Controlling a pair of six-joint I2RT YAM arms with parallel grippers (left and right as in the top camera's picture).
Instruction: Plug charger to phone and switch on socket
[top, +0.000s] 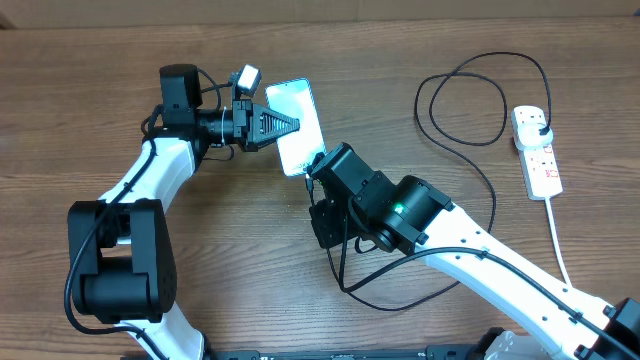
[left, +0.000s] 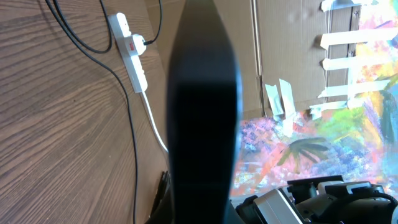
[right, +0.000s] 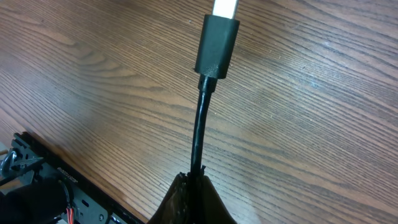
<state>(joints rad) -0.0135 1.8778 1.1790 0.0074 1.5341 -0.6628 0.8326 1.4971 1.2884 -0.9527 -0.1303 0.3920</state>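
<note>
Left end effector (top: 292, 123) clenched on phone (top: 298, 105) edge, right end effector (right: 194, 182) clenched on charger (right: 200, 130) — connector (right: 217, 45) at phone's edge, table (right: 311, 124) below.

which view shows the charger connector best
Right wrist: the charger connector sits centre frame, sharp, at the phone edge. Overhead shows it small, beside the right gripper. Left wrist shows only the charger's cable, not the connector.

Brown wood-grain table top (top: 90, 110) is backed by a plain brown cardboard panel (left: 292, 37) stuck with white tape strips (left: 348, 38), a multicoloured painted sheet (left: 298, 149) being seen beside it.
</note>
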